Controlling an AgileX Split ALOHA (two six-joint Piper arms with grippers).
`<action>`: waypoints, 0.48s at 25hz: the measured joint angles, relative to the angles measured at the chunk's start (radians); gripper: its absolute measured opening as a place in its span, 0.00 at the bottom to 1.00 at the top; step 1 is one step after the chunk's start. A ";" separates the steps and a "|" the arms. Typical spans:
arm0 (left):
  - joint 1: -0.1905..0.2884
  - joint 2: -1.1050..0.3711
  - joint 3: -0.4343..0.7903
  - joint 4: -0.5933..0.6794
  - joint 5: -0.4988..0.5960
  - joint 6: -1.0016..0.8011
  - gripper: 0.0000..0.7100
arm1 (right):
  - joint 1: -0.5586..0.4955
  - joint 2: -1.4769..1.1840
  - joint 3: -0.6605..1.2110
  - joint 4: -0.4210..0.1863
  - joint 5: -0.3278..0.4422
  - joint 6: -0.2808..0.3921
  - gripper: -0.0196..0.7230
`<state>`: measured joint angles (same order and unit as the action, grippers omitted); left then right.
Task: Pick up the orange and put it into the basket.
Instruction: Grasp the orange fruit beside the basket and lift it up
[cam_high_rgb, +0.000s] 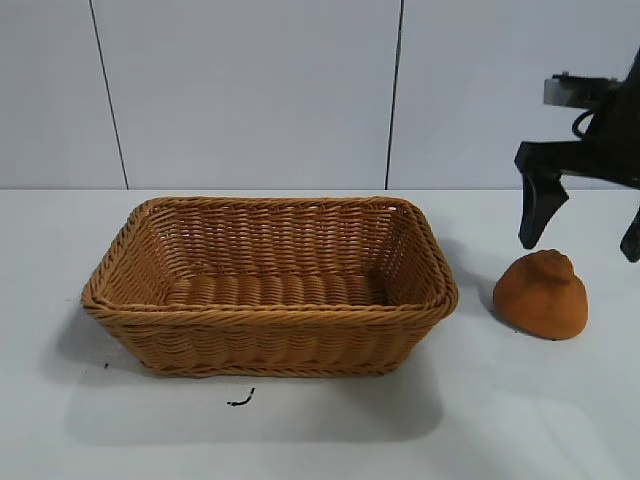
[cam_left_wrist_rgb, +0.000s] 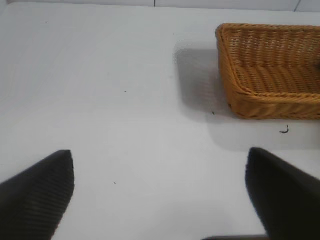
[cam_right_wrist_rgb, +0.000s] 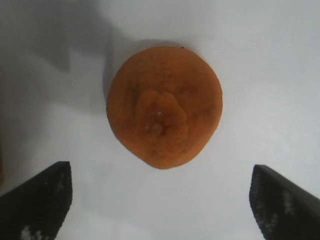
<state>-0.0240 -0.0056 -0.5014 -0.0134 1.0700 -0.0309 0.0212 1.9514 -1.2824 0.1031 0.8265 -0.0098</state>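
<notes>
The orange (cam_high_rgb: 541, 294), a dull orange-brown dome with a knobbly bump on top, sits on the white table right of the basket (cam_high_rgb: 268, 284), a large tan woven wicker basket with nothing in it. My right gripper (cam_high_rgb: 582, 240) hangs open just above and behind the orange, empty, fingers pointing down. In the right wrist view the orange (cam_right_wrist_rgb: 164, 106) lies below, ahead of the wide-apart fingertips (cam_right_wrist_rgb: 40, 200). My left gripper (cam_left_wrist_rgb: 160, 192) is outside the exterior view; its own view shows it open and empty over bare table, the basket (cam_left_wrist_rgb: 270, 70) farther off.
A small black mark (cam_high_rgb: 240, 400) lies on the table in front of the basket. White wall panels stand behind the table.
</notes>
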 joint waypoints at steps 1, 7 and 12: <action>0.000 0.000 0.000 0.000 0.000 0.000 0.94 | 0.000 0.017 0.000 0.000 -0.016 0.000 0.91; 0.000 0.000 0.000 0.000 0.000 0.000 0.94 | 0.000 0.076 0.000 0.000 -0.086 0.017 0.78; 0.000 0.000 0.000 0.000 0.000 0.000 0.94 | 0.000 0.087 0.000 0.000 -0.088 0.030 0.35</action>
<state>-0.0240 -0.0056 -0.5014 -0.0134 1.0700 -0.0309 0.0212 2.0388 -1.2824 0.1031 0.7382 0.0202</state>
